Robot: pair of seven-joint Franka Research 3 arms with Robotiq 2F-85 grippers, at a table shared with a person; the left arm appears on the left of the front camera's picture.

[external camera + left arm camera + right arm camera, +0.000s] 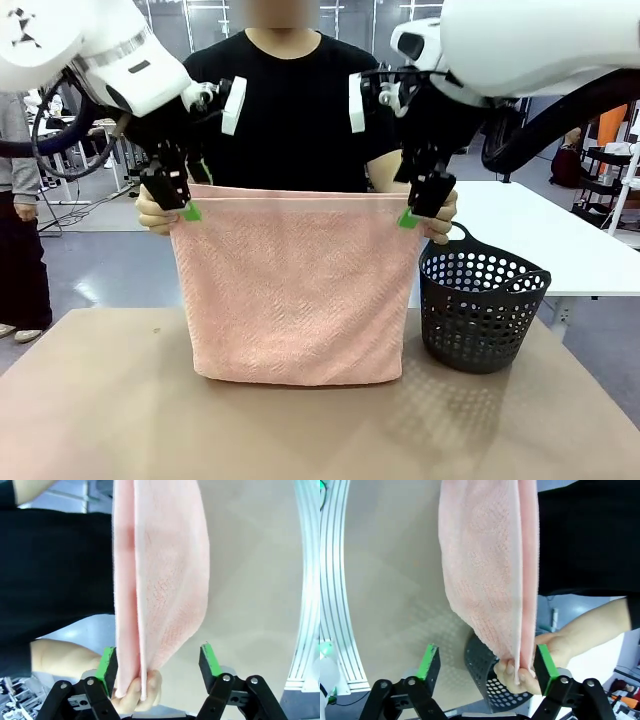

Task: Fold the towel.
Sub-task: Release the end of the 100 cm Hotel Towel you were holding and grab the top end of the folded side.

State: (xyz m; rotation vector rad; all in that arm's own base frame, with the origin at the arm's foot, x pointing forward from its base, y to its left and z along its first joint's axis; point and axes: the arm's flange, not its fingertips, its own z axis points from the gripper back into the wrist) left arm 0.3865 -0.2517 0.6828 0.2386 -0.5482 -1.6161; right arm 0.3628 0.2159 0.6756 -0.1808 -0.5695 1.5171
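Note:
The salmon-pink towel [295, 290] hangs doubled over above the table, its lower edge resting on the tabletop. A person across the table pinches its two top corners, one hand [152, 215] at the left and the other hand [446, 214] at the right. My left gripper [187, 205] stands open at the left corner. In the left wrist view the towel [155, 580] runs between the spread pads of the left gripper [158, 662], close to one pad, with the person's fingers [135, 690] on it. My right gripper [418, 212] is open at the right corner; the towel [485, 565] hangs between the pads of the right gripper [487, 664].
A dark grey perforated basket [482, 310] stands on the brown table [100, 400] just right of the towel, also seen as the basket [482, 672] under my right gripper. A white table [540, 235] lies behind it. Another person stands at the far left.

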